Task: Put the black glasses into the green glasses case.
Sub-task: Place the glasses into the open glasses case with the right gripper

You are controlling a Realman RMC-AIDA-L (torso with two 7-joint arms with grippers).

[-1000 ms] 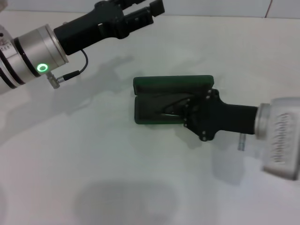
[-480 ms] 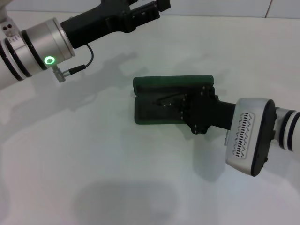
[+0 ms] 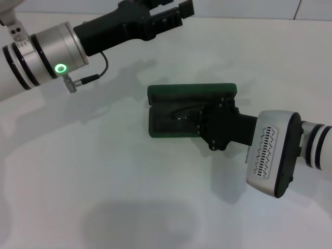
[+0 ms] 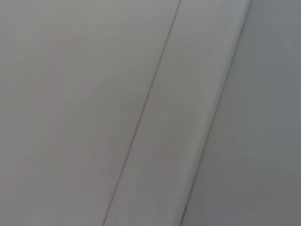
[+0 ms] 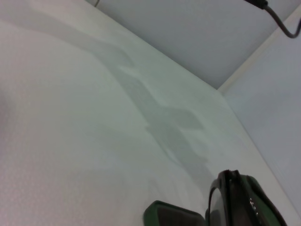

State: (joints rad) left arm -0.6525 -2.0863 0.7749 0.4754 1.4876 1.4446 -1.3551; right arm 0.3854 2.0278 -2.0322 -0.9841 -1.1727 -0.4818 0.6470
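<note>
The green glasses case (image 3: 191, 93) lies open at the table's middle, lid tipped back on the far side and dark tray (image 3: 162, 124) toward me. The black glasses (image 3: 181, 113) sit over the tray's middle, thin frame just visible against the lining. My right gripper (image 3: 203, 120) reaches in from the right over the tray's right end and is shut on the glasses. In the right wrist view a black-rimmed lens (image 5: 235, 202) shows close by, beside a corner of the case (image 5: 169, 217). My left gripper (image 3: 174, 13) hangs raised near the middle of the table's far edge, away from the case.
The white table (image 3: 104, 171) carries nothing else in view. A wall (image 3: 249, 8) runs along its far edge. The left wrist view shows only pale wall panels (image 4: 94, 113).
My right gripper has shifted a little left and toward the lid, and the glasses have moved with it over the tray. The left arm has drifted slightly right.
</note>
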